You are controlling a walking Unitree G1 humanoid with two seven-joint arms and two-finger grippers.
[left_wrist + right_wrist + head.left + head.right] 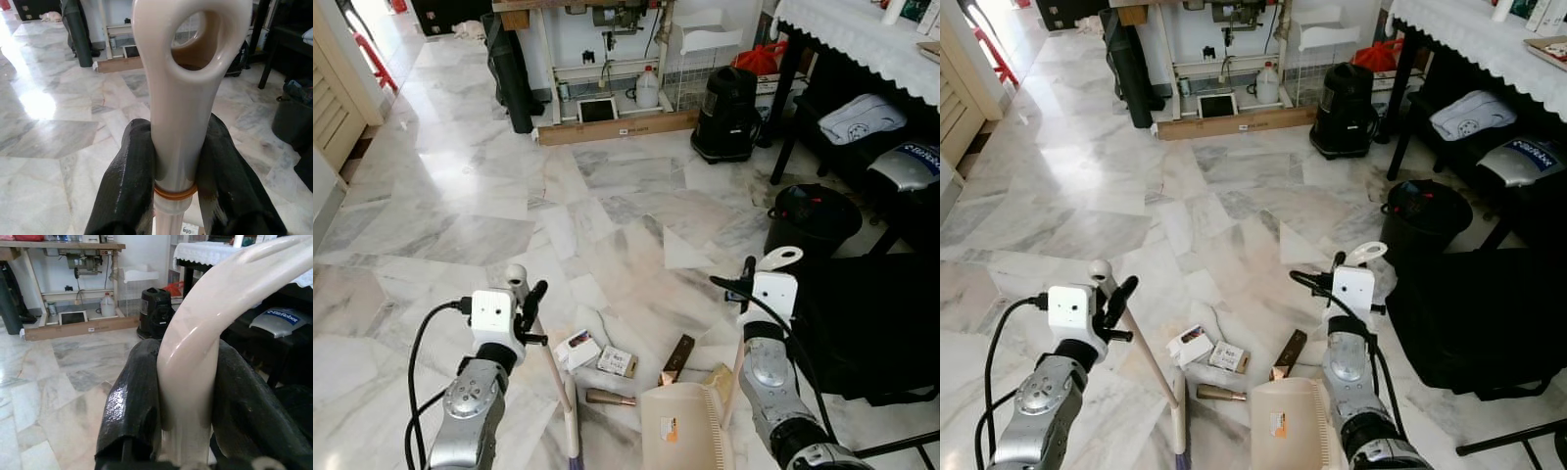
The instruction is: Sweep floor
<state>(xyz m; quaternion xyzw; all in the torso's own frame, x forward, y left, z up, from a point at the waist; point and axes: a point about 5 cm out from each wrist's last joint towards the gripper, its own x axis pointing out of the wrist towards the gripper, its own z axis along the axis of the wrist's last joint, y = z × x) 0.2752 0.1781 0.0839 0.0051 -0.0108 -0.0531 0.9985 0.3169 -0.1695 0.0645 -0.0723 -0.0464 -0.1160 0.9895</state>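
The left gripper [530,311] is clenching the top of the broom handle [178,122], its two black fingers [129,181] pressing either side of the cream shaft just under the hanging loop. From there the handle is slanting down and toward the robot's right, ending at the bristle end near the floor, just left of the litter [607,360]: small boxes, a brown tube and a dark strip, lying on the marble floor [460,215] between the two arms. To the right of the litter the dustpan [677,426] is standing with its mouth beside it, and the right gripper [747,284] is gripping its cream handle [195,362]. The sweep, I judge, is running rightward, broom to pan.
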